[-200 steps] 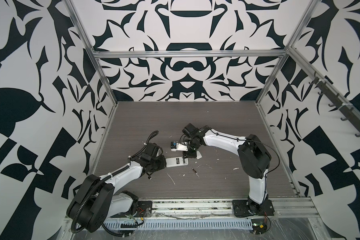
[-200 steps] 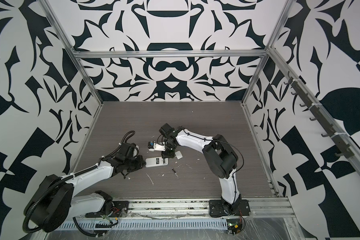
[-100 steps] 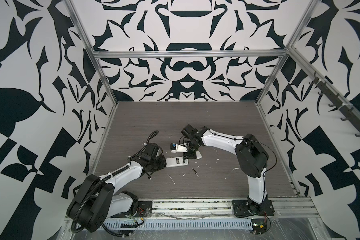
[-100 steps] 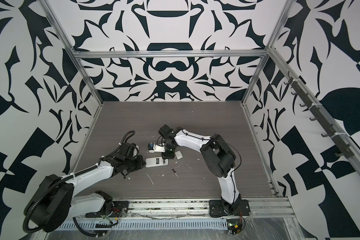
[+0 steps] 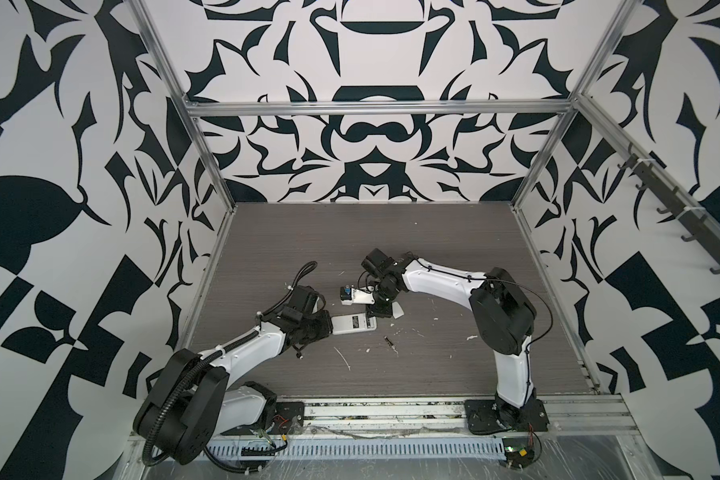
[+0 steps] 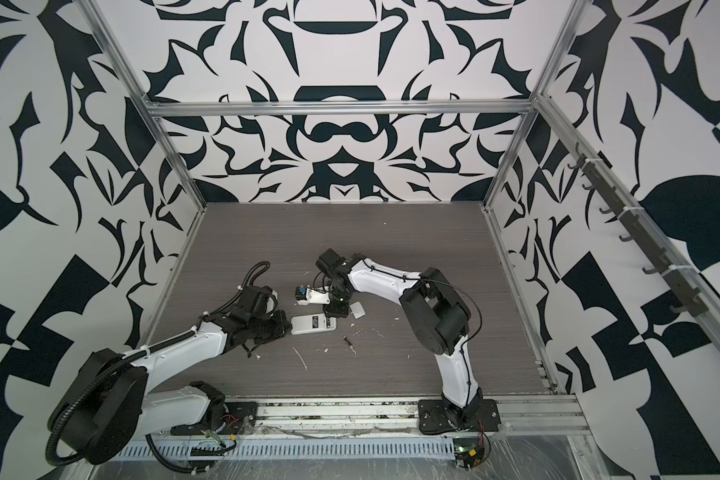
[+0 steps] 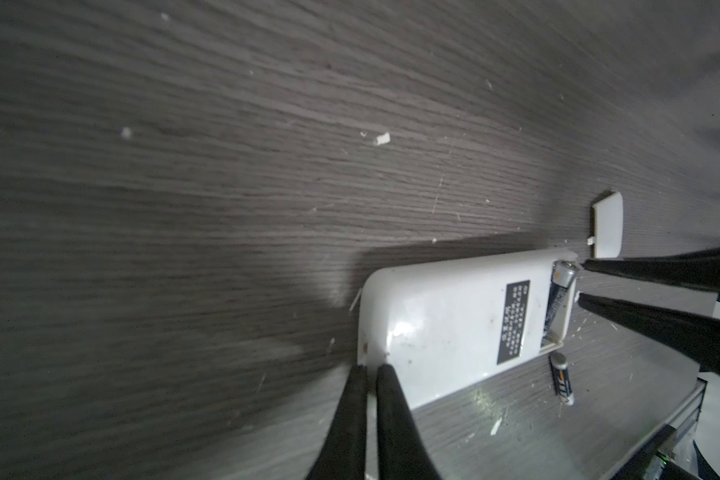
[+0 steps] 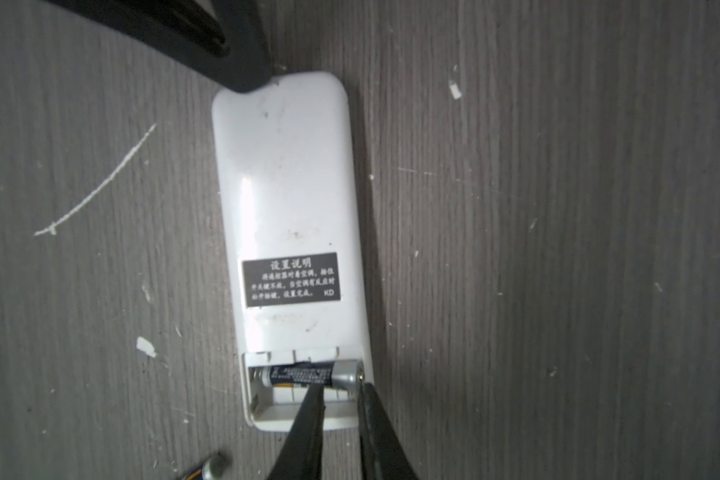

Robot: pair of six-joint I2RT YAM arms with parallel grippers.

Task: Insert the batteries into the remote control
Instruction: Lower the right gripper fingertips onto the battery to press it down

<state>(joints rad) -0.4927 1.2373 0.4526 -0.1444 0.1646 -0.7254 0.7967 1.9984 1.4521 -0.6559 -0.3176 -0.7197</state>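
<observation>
Left hand first: fingers pressed together, no real gap, tips butted against the closed end of the remote control. Whether anything is pinched between them cannot be told.

Over to the right hand: its two fingers stand a little apart, down at the open battery bay. One tip sits against the dark body of the battery lying in the bay, the other is right at that battery's silver end cap by the remote's side wall. It is touching, with nothing lifted.

The remote lies flat on its face, white back up, the black label showing, the bay at the end away from the left hand. The second battery lies loose on the bench, just beside the bay end and apart from both hands. A small white cover plate rests near the same end, on the other side.

The bench is dark grey woodgrain, littered with white scraps and flecks. Bold black-and-white patterned walls close it in on three sides, held by an aluminium frame.
</observation>
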